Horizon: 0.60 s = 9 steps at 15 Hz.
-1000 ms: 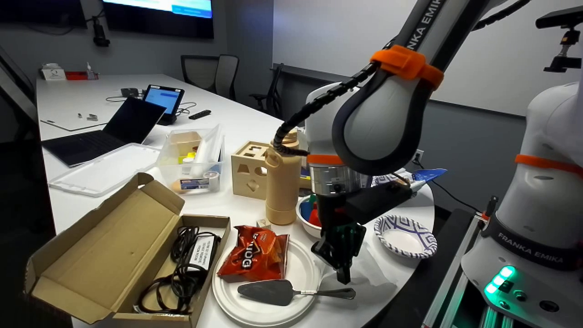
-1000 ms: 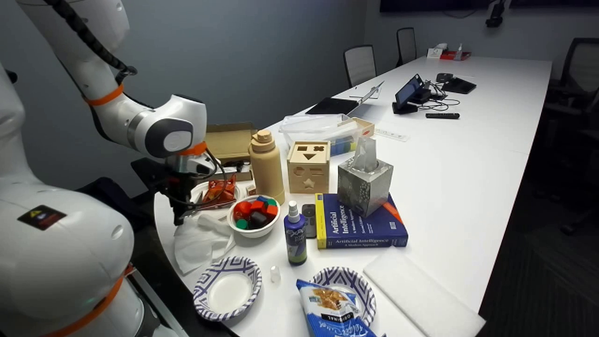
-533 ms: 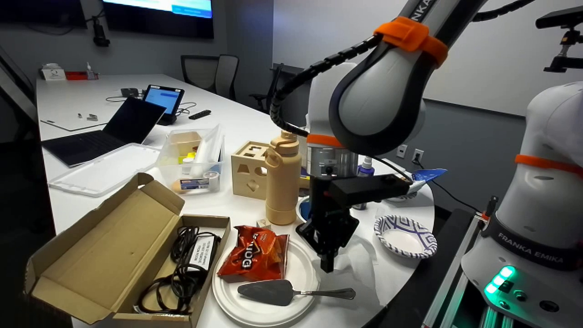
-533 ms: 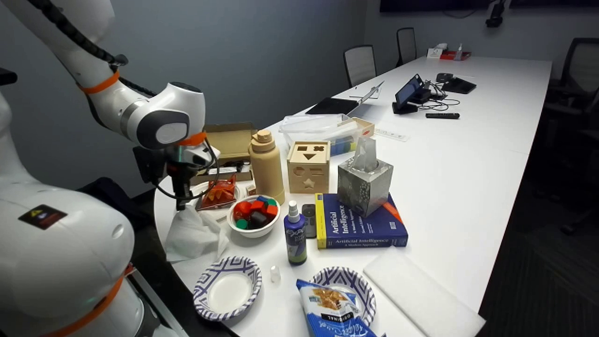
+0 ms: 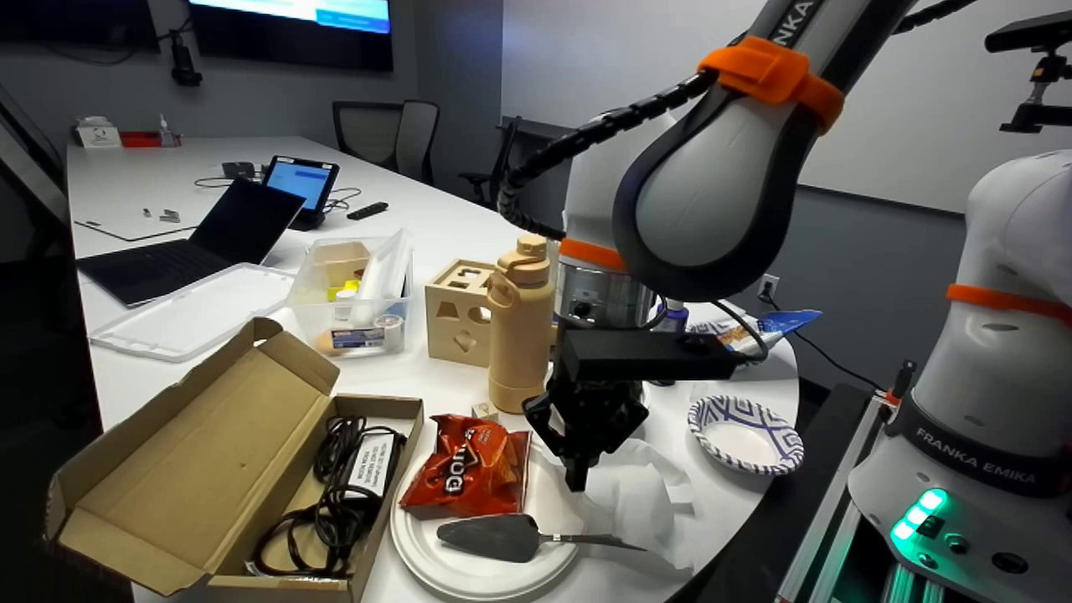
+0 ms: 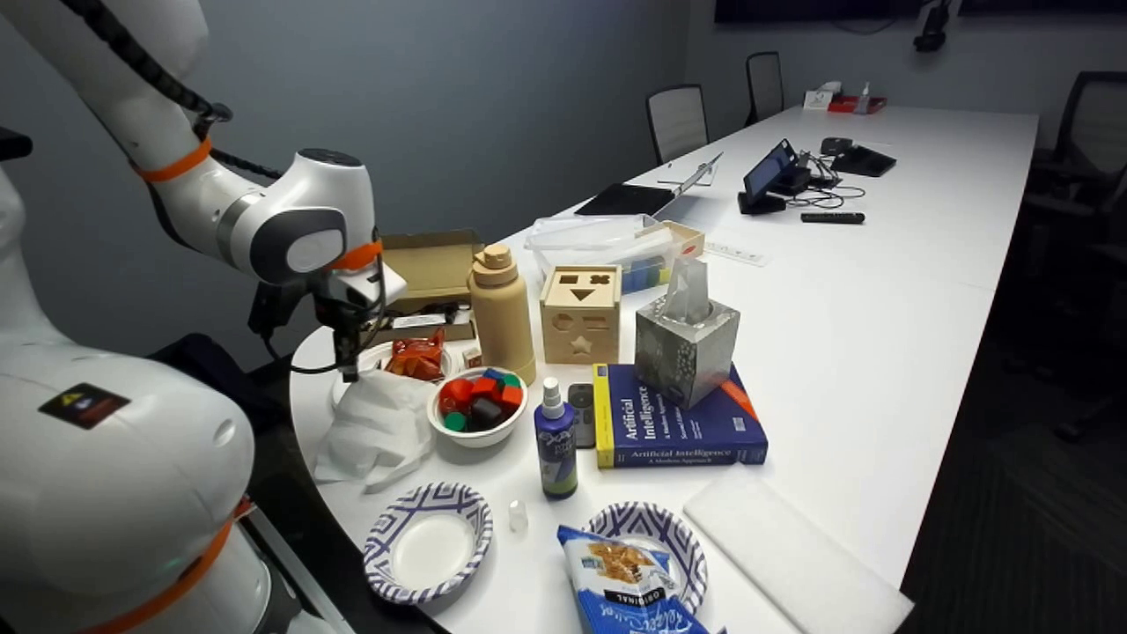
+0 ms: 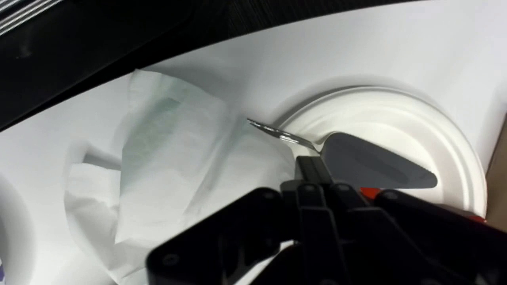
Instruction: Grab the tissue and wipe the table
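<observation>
Closest in, the pincer has its fingers brought together, with a bit of the crumpled white tissue pinched at their tips; the rest of the sheet drapes over the edge of a round white plate and trails onto the table. On that plate lie a cake server, its handle up against the tissue, and a red chip bag. A white bowl of coloured blocks sits beside the tissue, then come a tan bottle and a wooden shape box. Farther along are a clear plastic bin, a dark laptop and, behind it, a tablet with its screen lit blue
</observation>
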Each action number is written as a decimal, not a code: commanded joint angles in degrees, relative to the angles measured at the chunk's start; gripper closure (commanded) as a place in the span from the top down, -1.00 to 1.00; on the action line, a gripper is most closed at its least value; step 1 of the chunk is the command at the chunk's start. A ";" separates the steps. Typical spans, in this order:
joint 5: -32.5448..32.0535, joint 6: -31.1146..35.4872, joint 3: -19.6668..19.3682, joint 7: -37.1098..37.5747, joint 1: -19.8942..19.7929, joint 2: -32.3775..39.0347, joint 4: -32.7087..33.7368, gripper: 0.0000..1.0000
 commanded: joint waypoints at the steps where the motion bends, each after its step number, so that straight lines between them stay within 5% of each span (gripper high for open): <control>1: -7.96 2.70 -0.18 12.53 0.58 0.61 -0.16 -1.00; 5: -20.83 -2.66 -0.88 28.34 0.42 -1.48 -0.17 -1.00; 9: -25.85 -9.49 0.79 40.37 1.38 -4.27 -0.60 -1.00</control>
